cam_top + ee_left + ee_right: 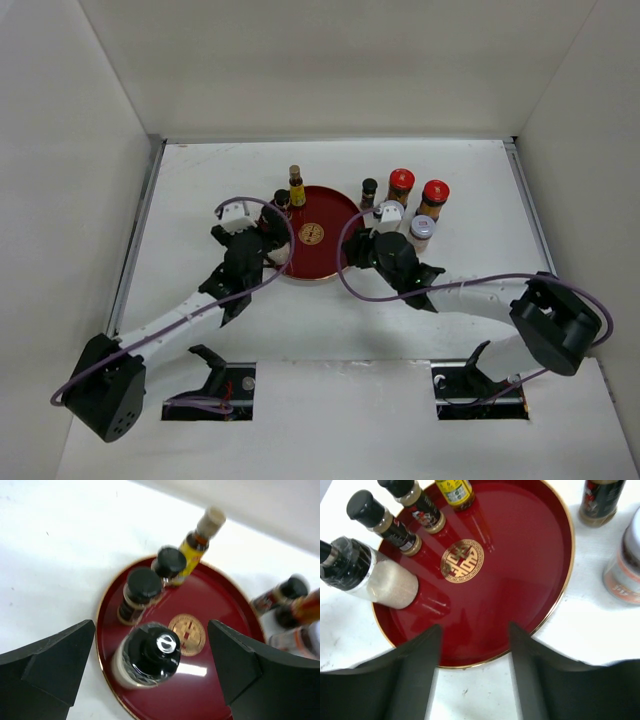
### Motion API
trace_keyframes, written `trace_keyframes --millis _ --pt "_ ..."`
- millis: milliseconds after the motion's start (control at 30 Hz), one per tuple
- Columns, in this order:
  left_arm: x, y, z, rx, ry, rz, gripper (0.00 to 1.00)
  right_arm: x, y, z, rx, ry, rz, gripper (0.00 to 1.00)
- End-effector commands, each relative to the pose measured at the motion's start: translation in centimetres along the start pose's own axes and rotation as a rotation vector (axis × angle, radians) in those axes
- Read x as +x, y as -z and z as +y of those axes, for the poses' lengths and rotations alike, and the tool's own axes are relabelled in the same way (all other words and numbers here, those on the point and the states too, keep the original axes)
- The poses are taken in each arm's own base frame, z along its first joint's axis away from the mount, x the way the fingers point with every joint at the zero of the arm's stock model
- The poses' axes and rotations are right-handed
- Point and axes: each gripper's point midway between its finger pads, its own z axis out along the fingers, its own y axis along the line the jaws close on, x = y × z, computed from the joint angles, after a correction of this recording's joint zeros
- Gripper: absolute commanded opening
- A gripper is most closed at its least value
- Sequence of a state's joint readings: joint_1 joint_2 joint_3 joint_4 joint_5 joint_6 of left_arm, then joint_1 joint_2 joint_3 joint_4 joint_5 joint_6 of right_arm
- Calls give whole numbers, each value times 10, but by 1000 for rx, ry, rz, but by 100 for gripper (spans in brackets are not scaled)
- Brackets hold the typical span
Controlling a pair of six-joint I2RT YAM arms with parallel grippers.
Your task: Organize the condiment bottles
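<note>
My left pincer (pixel 151 639) is spread wide above the big bottle (pixel 147 655) — black cap, pale contents. In the wrist view its fingers (pixel 55 665) sit clear of the bottle on both sides, so it has hold of nothing. The big bottle stands upright on the left part of the red tray (pixel 220 610), just beside the gold emblem (pixel 186 634).

Going up the frame from there, the nearer dark bottle (pixel 142 592) and the farther dark bottle (pixel 170 565) stand close together along the tray's left side. The yellow-labelled bottle (pixel 197 545) stands behind them at the upper rim. All four are on the tray.

My right pincer (pixel 475 626) is partly open with nothing between its fingers. In its own view it hangs over the lower rim of the tray. From above it sits at the tray's right edge.

The other bottles and jars stand off the tray on the white surface (pixel 200 180), clustered to the upper right of it in the top view:

- a black-capped bottle (pixel 369 192) just beside the rim
- the left red-lidded jar (pixel 401 184) and the right red-lidded jar (pixel 434 196) farther out
- the upper white-lidded jar (pixel 391 212) and the lower white-lidded jar (pixel 421 230), both near my right arm — whether either touches it I cannot tell
</note>
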State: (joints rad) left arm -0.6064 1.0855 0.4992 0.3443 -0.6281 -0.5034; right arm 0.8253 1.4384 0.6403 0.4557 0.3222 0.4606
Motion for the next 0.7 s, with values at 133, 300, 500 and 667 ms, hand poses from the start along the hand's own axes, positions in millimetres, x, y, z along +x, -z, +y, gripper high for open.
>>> trace_keyframes --millis 133,300,500,667 --pt "-76 22 32 -8 294 -335 100 -39 9 -1 25 -7 -117 29" --pt "-59 21 70 -106 337 -325 59 -66 9 -16 103 -24 -156 22" --pt "-21 13 91 -174 449 -209 44 -124 7 -50 273 -20 -238 38" --pt "-18 18 114 -185 527 -244 46 -177 10 -100 432 13 -311 52"
